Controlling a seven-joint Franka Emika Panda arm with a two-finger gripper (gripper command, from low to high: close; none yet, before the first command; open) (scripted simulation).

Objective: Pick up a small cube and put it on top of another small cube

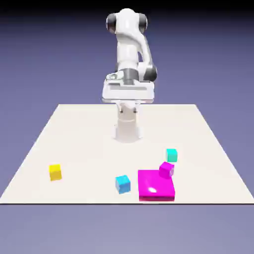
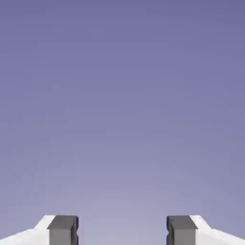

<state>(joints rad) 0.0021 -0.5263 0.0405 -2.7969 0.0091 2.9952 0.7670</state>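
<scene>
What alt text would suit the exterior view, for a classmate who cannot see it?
A white robot arm's open, empty gripper hovers above a pale table. Nearer the camera, left to right, sit yellow, blue, magenta and teal cubes, plus a flat magenta block.

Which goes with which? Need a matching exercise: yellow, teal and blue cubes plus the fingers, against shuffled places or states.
1. yellow cube
2. teal cube
3. blue cube
4. fingers

A. spread apart, nothing between
B. beside the magenta slab, on the exterior view's left
C. nearest the exterior view's left edge
D. cube nearest the robot's base

Pairs: 1-C, 2-D, 3-B, 4-A
</scene>
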